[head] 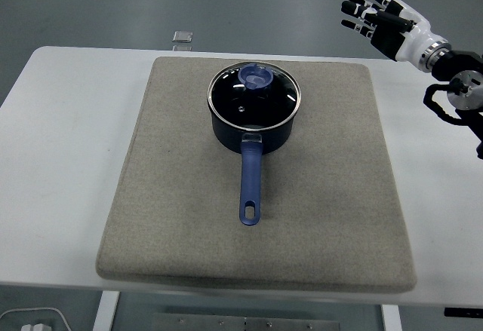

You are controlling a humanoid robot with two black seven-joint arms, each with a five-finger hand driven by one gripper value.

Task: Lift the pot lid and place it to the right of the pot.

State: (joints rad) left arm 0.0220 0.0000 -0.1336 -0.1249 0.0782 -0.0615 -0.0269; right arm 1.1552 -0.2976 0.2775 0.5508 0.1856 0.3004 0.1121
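Observation:
A dark blue pot (256,129) stands on the grey mat (173,210), its long blue handle (250,184) pointing toward the near edge. A glass lid (266,103) with a blue knob (256,78) rests on top of the pot. My right hand (370,13) hovers high at the upper right, well away from the pot and beyond the mat's far right corner, fingers spread and holding nothing. The left arm does not show.
The mat covers most of the white table (60,157). A small pale object (182,40) lies at the table's far edge, left of centre. A bare strip of mat (339,157) lies to the right of the pot.

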